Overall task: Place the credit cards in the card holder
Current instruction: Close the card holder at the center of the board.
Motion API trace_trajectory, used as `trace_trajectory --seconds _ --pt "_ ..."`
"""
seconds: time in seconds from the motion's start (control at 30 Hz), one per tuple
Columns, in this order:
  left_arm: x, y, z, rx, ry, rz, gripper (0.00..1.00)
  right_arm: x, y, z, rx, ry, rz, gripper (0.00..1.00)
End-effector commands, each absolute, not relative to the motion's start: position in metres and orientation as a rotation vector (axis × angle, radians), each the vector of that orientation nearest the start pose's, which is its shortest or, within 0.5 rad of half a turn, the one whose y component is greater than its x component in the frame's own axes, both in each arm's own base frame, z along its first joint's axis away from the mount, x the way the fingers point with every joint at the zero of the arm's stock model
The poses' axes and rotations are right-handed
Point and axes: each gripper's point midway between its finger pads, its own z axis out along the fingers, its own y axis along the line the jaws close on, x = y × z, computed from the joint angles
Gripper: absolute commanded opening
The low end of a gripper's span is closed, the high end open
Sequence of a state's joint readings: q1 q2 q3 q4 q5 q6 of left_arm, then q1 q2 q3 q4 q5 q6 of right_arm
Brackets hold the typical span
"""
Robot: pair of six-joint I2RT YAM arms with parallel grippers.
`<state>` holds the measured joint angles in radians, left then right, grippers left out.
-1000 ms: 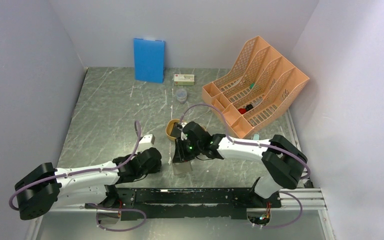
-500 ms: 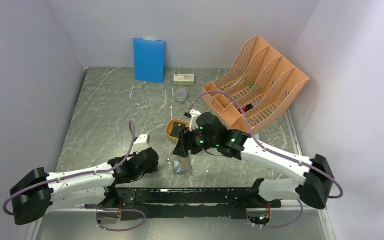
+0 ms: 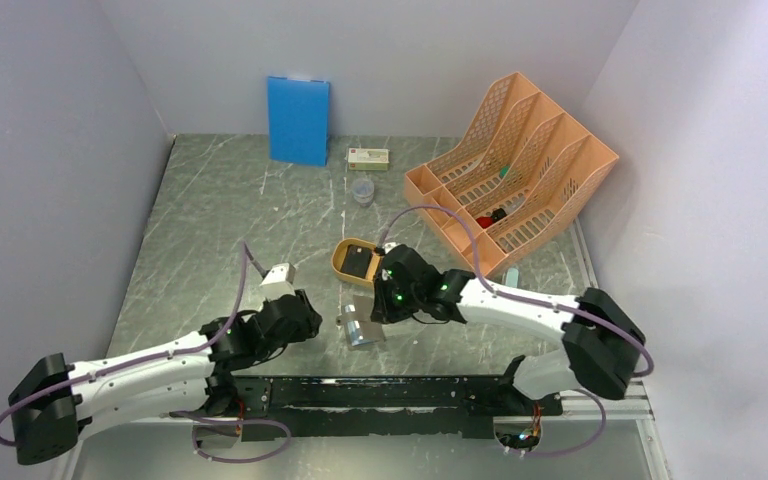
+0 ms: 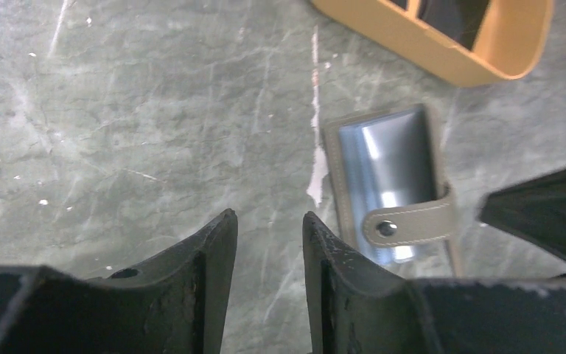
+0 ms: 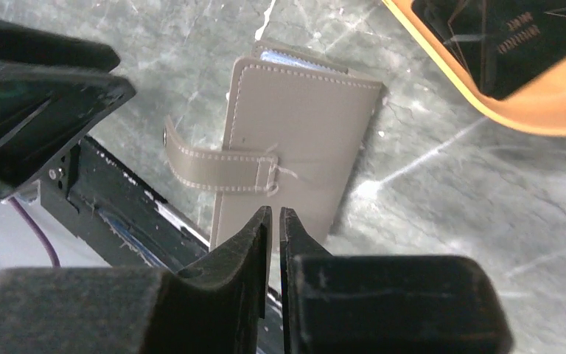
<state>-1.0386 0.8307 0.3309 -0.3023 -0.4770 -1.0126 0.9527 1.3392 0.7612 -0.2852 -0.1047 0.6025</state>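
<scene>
**Near the front rail: get the holder open and pinned before fetching a card**

Close to the arms' bases, the holder [image 5: 302,133] lies on the table [image 4: 118,110]. The R wrist view shows its grey outer face. The strap [image 5: 214,171] trails off one side and seems unfastened. The L wrist view catches the stud [image 4: 385,228] w/ a silvery-blue pocket behind it. How wide the flap gapes can't be told. At least one dark card [image 5: 501,37] sits in the yellow tray [image 5: 530,110], just beyond the holder.

The R gripper [image 5: 275,210] hangs over the holder by the strap's root. Its jaws are almost together, w/ only a thin slit between, and nothing shows in it. The L gripper [image 4: 269,216] is low beside the holder, part open and empty.

Judged from this, no card is in yet, and the step is prob. exposing a pocket.

- L should press or pinch the flap so the pocket mouth faces the tray.
- The strap should be kept off the opening.
- R then needs to open wider and take a card by a short edge, since it lies flat in the tray.
- The card should go in at a shallow angle, as a thin holder will likely skid on the smooth table if pushed unpinned.
</scene>
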Motion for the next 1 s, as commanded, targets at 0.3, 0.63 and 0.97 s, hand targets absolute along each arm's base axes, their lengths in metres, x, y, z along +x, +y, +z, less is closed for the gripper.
trace_trajectory --seconds 0.3,0.63,0.97 --pt "0.165 -0.221 0.093 -0.133 2.208 -0.801 0.53 0.16 0.34 0.038 -0.551 2.614 0.806 0.13" --pt "0.172 -0.236 0.071 -0.069 2.278 -0.731 0.54 0.158 0.334 0.017 -0.474 2.695 0.73 0.17" --pt "0.173 -0.218 0.026 -0.101 2.419 -0.503 0.47 0.154 0.333 0.019 -0.48 2.693 0.733 0.18"
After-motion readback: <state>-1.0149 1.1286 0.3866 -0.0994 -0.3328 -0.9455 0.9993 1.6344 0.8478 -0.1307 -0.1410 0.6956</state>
